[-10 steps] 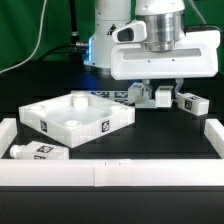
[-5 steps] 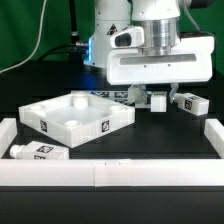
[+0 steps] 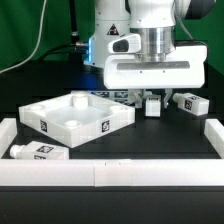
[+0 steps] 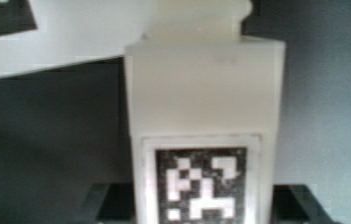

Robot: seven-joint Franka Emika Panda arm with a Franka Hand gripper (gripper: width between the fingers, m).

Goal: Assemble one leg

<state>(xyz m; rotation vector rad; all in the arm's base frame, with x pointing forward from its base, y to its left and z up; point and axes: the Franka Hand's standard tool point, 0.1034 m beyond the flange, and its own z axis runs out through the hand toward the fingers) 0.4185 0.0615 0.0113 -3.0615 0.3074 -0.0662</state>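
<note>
The tabletop (image 3: 72, 123) is a white square tray with a raised rim. It lies flat on the black table surface (image 3: 150, 148). Its two near walls each carry one square tag, and a round socket (image 3: 75, 100) sits inside its far corner.

A low white rail (image 3: 110, 173) runs along the table edge in front of the tabletop, well apart from it.

A white cable (image 3: 38, 35) hangs behind and above the tabletop, toward the exterior view's left.
</note>
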